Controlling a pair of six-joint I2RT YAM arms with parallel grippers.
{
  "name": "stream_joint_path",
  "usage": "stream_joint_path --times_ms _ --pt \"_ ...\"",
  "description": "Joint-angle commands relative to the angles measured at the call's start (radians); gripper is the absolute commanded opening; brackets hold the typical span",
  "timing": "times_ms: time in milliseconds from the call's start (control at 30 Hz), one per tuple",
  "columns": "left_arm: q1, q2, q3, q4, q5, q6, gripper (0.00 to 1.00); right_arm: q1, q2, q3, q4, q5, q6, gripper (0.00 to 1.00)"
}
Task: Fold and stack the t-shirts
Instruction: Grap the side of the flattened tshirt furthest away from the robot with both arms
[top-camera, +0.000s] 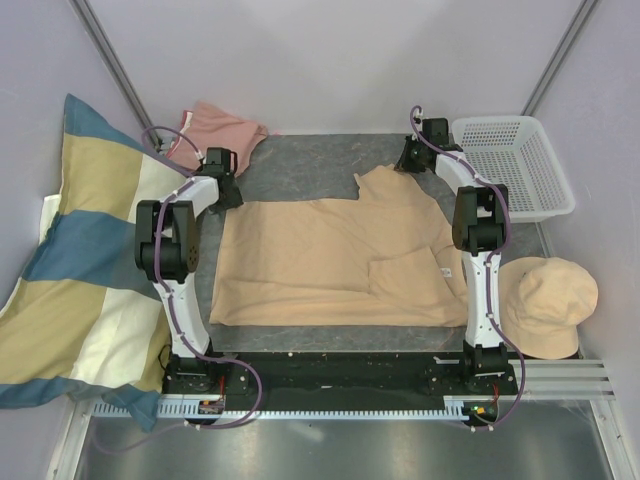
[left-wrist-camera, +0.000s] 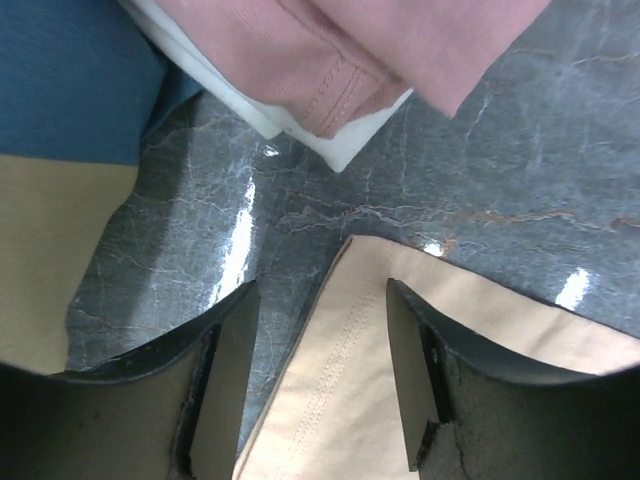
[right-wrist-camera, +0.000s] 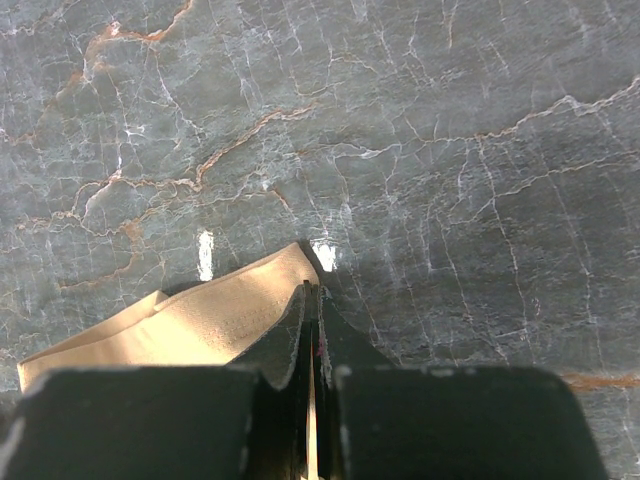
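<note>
Right pincer (right-wrist-camera: 312, 300) clamped shut on far-right corner of tan tee (top-camera: 330, 260); left pincer (left-wrist-camera: 320, 340) wide open, empty, straddling far-left corner. Likely first-fold grasp step; left must close next.

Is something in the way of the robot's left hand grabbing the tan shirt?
No, nothing visible is in the way. The left gripper has its fingers open on either side of the tan t-shirt corner. Only bare table lies around it, and the pink t-shirt sits farther off, not touching.

A blue, yellow and cream striped pillow (top-camera: 80, 250) lies left; a white basket (top-camera: 515, 170) and beige hat (top-camera: 545, 300) sit right.
</note>
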Motion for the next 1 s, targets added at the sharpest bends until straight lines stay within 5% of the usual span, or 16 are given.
stream_joint_path --times_ms 0,567,667,800,967 --pt "0.004 0.035 0.061 -0.036 -0.014 0.034 0.58 0.002 -0.022 -0.024 -0.051 -0.013 -0.008 0.00" --pt "0.004 0.098 0.156 -0.073 -0.014 0.046 0.52 -0.005 -0.014 -0.027 -0.051 -0.018 -0.009 0.00" --pt "0.004 0.102 0.157 -0.073 -0.014 0.051 0.40 -0.007 -0.016 -0.028 -0.049 -0.021 -0.011 0.00" --pt "0.004 0.108 0.164 -0.080 -0.020 0.052 0.04 -0.007 -0.014 -0.030 -0.049 -0.023 -0.011 0.00" --pt "0.004 0.107 0.161 -0.082 -0.025 0.051 0.02 -0.007 -0.017 -0.030 -0.049 -0.026 -0.009 0.00"
